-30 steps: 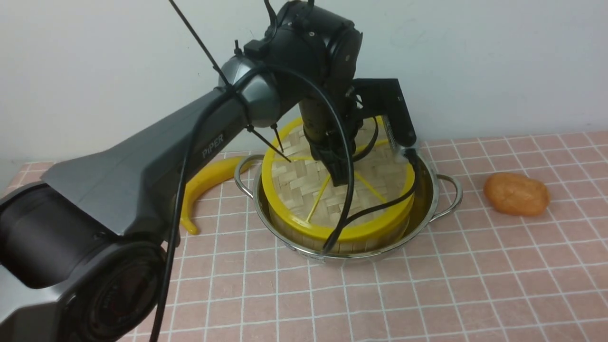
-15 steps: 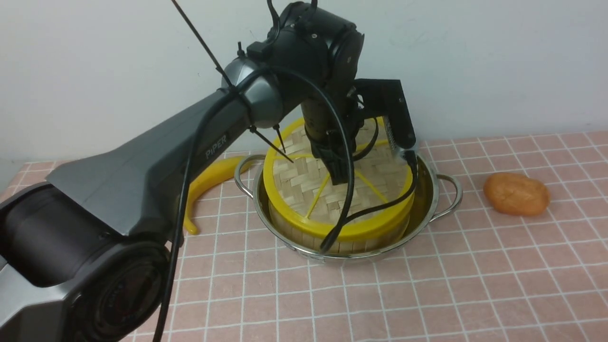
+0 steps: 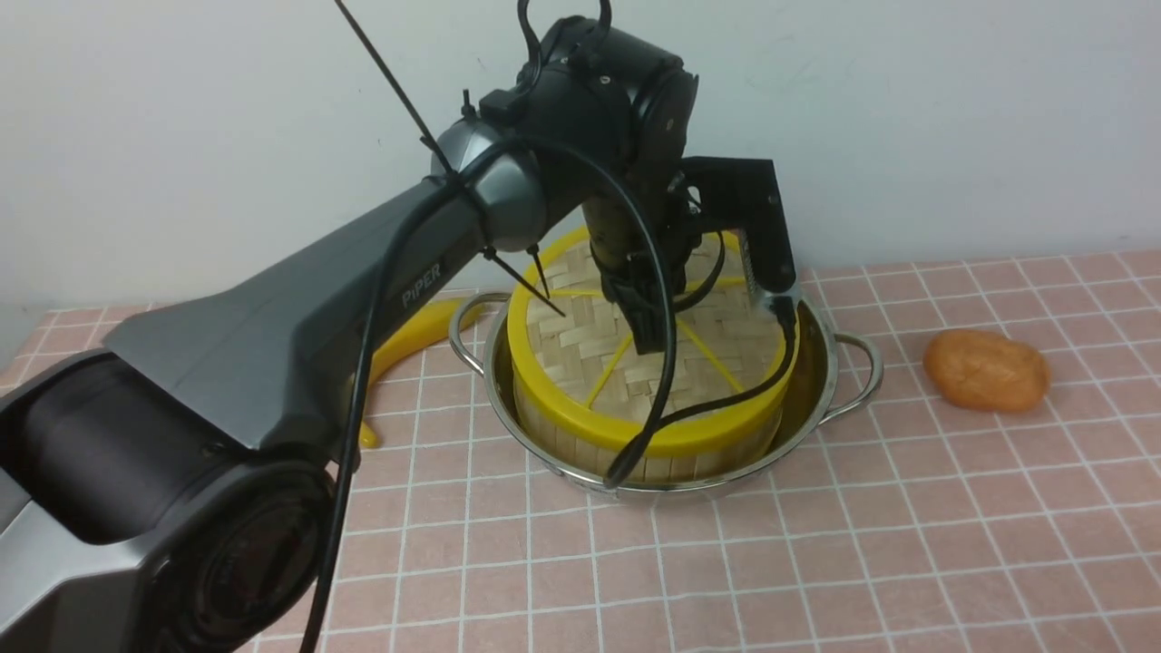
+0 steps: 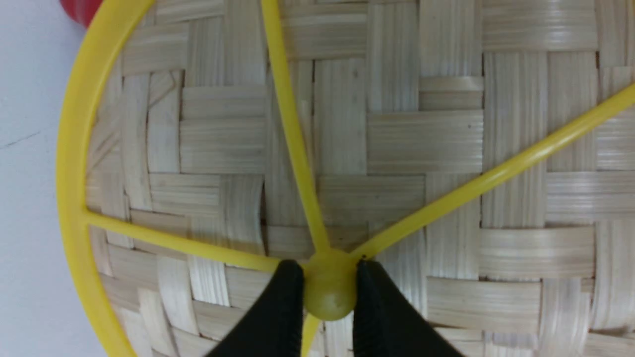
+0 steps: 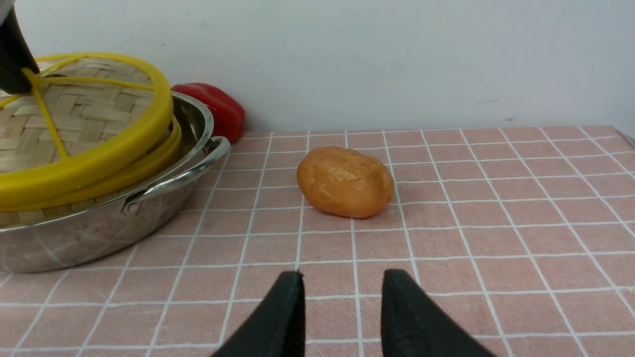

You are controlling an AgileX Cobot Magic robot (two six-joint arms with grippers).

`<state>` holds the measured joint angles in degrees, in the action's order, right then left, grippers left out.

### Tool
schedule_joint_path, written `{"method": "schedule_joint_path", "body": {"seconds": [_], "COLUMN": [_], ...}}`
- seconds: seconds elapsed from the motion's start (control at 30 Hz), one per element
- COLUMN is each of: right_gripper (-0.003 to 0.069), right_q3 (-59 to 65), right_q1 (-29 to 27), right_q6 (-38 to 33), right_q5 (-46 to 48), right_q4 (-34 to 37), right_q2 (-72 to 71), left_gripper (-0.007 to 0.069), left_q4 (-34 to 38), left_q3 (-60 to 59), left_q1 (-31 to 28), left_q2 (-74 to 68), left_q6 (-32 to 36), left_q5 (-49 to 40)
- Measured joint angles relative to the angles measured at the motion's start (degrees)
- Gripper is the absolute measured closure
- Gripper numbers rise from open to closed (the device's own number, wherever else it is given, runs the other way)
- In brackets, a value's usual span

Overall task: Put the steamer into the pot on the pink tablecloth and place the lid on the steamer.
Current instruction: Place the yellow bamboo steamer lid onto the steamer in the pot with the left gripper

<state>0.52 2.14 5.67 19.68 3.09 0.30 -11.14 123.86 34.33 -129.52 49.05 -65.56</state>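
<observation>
Here, the left claw [image 4: 329, 297] stood clamped on the round yellow hub of the lid [image 3: 626, 340], a flat disc of broad woven bamboo strips with yellow plastic rim and thin spokes. The lid rode tilted on the steamer [image 3: 580, 444], whose upright slat wall sat inside the shiny steel pot [image 3: 816, 381] on the pink tablecloth [image 3: 816, 544], its white grid of checks lying flat. Lidding appeared to be the step in hand; the next move would likely call for levelling the disc so rim met rim, then letting go. The right claw [image 5: 342, 297] hung apart and empty over the cloth, near a smooth orange potato-shaped lump [image 5: 346, 181].
</observation>
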Motion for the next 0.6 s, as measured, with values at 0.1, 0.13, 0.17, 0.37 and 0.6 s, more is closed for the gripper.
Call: {"method": "schedule_joint_path", "body": {"seconds": [0.1, 0.13, 0.17, 0.37, 0.6], "right_gripper": [0.0419, 0.0419, 0.0419, 0.0419, 0.0419], "right_q3": [0.0, 0.0, 0.0, 0.0, 0.0], "right_q1": [0.0, 0.0, 0.0, 0.0, 0.0], "right_q6": [0.0, 0.0, 0.0, 0.0, 0.0], "right_q5": [0.0, 0.0, 0.0, 0.0, 0.0], "right_q4": [0.0, 0.0, 0.0, 0.0, 0.0], "right_q2": [0.0, 0.0, 0.0, 0.0, 0.0], "left_gripper": [0.0508, 0.0508, 0.0508, 0.0508, 0.0508], "left_q4": [0.16, 0.21, 0.53, 3.87, 7.39], "left_q3": [0.0, 0.0, 0.0, 0.0, 0.0], "left_q1": [-0.2, -0.27, -0.49, -2.08, -2.64], "left_q2": [0.0, 0.0, 0.0, 0.0, -0.64], "left_q6": [0.06, 0.06, 0.06, 1.75, 5.77], "left_q5": [0.04, 0.07, 0.24, 1.22, 1.39]}}
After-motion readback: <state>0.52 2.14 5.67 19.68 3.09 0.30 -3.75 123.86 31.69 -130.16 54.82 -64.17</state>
